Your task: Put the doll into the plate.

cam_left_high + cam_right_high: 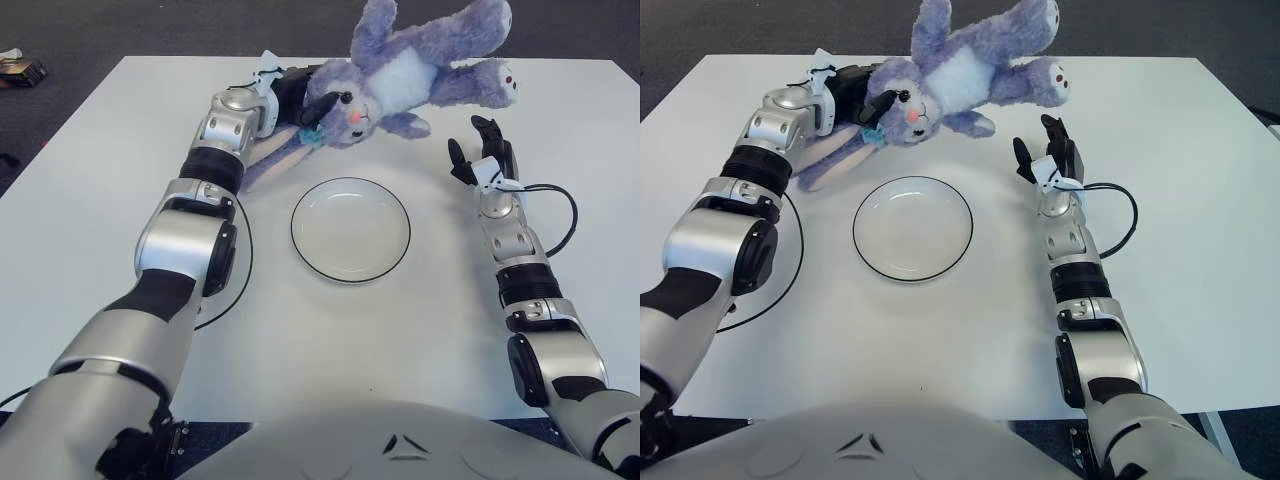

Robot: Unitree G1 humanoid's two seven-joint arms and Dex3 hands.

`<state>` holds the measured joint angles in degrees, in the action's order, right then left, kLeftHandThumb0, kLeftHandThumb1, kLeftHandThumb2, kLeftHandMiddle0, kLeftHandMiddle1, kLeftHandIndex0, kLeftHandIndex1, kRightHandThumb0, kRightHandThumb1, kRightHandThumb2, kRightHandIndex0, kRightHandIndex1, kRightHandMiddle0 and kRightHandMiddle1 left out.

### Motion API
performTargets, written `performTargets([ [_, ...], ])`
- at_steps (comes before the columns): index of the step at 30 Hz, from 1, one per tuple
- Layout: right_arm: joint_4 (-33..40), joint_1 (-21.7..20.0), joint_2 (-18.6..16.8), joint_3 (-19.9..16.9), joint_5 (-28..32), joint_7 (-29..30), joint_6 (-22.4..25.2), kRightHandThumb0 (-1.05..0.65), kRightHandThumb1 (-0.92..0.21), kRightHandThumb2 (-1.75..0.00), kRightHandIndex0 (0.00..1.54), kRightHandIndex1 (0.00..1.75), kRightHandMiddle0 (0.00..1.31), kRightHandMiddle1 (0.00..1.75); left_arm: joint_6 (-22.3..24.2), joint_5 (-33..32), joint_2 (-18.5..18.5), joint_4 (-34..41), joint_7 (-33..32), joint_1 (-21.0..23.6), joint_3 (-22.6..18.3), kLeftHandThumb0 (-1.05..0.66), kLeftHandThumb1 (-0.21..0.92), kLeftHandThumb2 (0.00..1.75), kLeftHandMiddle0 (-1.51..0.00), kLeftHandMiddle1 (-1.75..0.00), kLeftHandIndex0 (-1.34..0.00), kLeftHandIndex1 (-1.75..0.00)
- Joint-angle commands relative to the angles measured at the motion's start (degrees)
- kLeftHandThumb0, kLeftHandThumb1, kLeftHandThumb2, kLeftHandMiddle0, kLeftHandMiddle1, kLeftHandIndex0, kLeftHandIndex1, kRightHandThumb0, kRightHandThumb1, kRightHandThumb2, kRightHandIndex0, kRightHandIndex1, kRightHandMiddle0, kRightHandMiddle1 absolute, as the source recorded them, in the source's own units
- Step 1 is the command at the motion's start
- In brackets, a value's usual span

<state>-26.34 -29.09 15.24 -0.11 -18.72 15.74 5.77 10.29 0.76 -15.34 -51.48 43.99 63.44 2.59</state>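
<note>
Taking the plate (pixel 350 229) as our landmark, we see our left hand (pixel 300 97) beyond it and to the left, clenched on the doll (pixel 405 72) at its head. The doll, a purple plush rabbit, is beyond the plate's far rim, not over it; its long axis runs from the grasped head rightward to the feet, and its ears trail toward the plate's left side. So the plate lies nearer to us than the doll, and we judge the left hand must draw it back. Right of the plate, our right hand (pixel 484 160) hovers released, fingers spread, just below the doll's foot. We read no writing anywhere.
</note>
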Motion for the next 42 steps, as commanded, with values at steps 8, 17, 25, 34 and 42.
performTargets([
  [8,1.36,-0.95,0.98,0.25,-1.50,1.03,0.46,-0.83,-0.92,-0.76,0.31,0.00,0.24,0.23,2.90,0.59,-2.28,4.71,3.95,-0.25,2.17,0.41,0.50,1.07,-0.46,-1.75,-0.48,-1.75],
  [17,1.52,-1.09,1.41,1.33,-4.02,2.90,-0.33,-0.84,-0.92,-0.76,0.31,0.00,0.24,0.22,3.32,2.42,-3.44,5.99,4.68,-0.57,4.74,0.41,0.49,1.08,-0.47,-1.75,-0.49,-1.75],
  [25,1.72,-1.19,1.74,1.70,-5.15,4.25,-0.84,-0.83,-0.92,-0.76,0.31,0.00,0.24,0.22,4.77,3.30,-4.47,5.28,7.47,0.55,6.84,0.42,0.48,1.09,-0.47,-1.75,-0.49,-1.75],
  [34,2.52,-1.24,1.79,1.49,-5.20,4.05,-0.35,-0.83,-0.92,-0.76,0.29,0.00,0.24,0.22,5.53,4.63,-6.07,4.27,13.10,2.46,9.69,0.42,0.48,1.09,-0.48,-1.75,-0.50,-1.75],
  [42,3.33,-1.15,2.06,1.23,-5.03,3.50,0.17,-0.83,-0.92,-0.76,0.28,0.00,0.24,0.22,6.03,5.81,-7.53,6.38,15.92,1.97,11.20,0.42,0.48,1.10,-0.48,-1.75,-0.51,-1.75],
])
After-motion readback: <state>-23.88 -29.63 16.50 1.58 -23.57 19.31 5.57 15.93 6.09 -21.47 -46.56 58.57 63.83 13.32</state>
